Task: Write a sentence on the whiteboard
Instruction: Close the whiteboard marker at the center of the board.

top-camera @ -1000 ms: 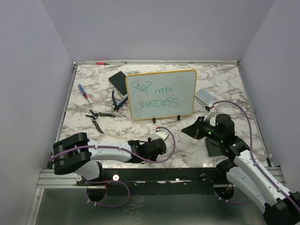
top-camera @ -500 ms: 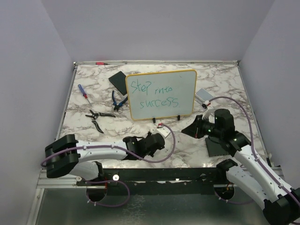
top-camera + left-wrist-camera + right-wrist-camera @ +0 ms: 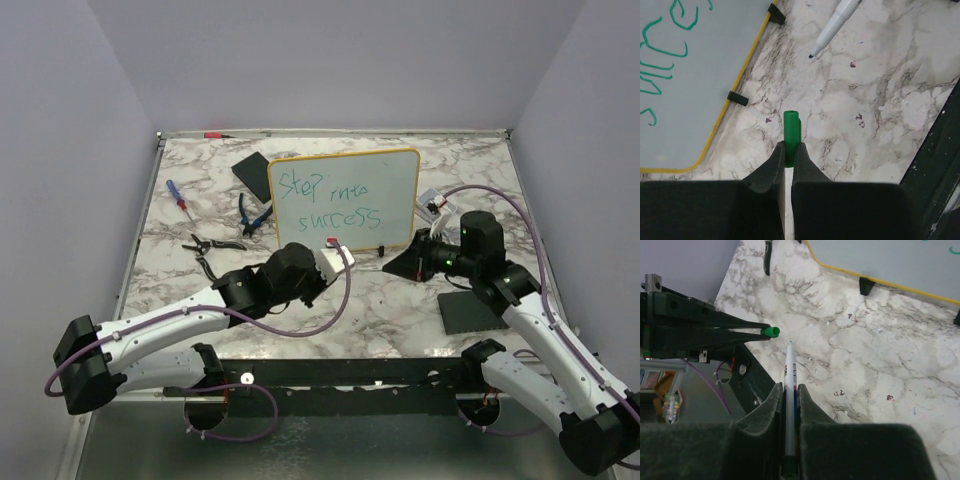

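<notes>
Whiteboard (image 3: 395,185), white with a rounded yellow-orange frame, stands toward the far side of the marble top (image 3: 385,312) bearing the green 2-line handwritten sentence (image 3: 328,203), and just in front of it I see my left gripper (image 3: 789,150) pinching a green marker cap (image 3: 791,127) and my right gripper (image 3: 788,395) clamped on a slim white marker (image 3: 790,367).

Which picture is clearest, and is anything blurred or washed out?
Top external view: even, soft light, no glare; the green handwritten sentence on the yellow-framed whiteboard reads clearly. Left wrist view: the marble-patterned table is sharp; the black fingers gripping the green marker cap look dark, featureless. Right wrist view: the marble looks bright and pale around the white marker pen.
</notes>
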Motion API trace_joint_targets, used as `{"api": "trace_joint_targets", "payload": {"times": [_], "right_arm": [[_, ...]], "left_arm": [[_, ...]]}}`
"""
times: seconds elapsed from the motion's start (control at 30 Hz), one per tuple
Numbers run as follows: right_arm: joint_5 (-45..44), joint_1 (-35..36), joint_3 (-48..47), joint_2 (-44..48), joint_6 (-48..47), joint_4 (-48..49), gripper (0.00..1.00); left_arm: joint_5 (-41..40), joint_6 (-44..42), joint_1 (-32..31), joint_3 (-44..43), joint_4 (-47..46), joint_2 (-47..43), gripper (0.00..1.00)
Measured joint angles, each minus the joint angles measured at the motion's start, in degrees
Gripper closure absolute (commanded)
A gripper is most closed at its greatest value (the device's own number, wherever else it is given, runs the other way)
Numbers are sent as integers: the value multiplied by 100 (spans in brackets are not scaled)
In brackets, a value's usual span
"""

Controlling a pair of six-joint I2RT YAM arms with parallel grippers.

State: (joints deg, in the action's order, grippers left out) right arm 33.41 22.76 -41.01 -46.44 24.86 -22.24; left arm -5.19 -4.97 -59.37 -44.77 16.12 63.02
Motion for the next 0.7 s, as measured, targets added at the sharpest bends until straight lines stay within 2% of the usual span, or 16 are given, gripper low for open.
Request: {"api": "trace_joint_targets", "payload": {"times": [0.17, 0.4, 0.7], "right_arm": [[787, 0, -118, -400, -98, -17, 99], [1539, 0, -280, -577, -201, -109, 99], [1644, 0, -376, -723, -496, -411, 99]], "left_arm": [[678, -319, 0, 197, -24, -509, 100], [1311, -400, 0, 260, -13, -507, 100], [1576, -411, 0, 269, -22, -544, 100]]}}
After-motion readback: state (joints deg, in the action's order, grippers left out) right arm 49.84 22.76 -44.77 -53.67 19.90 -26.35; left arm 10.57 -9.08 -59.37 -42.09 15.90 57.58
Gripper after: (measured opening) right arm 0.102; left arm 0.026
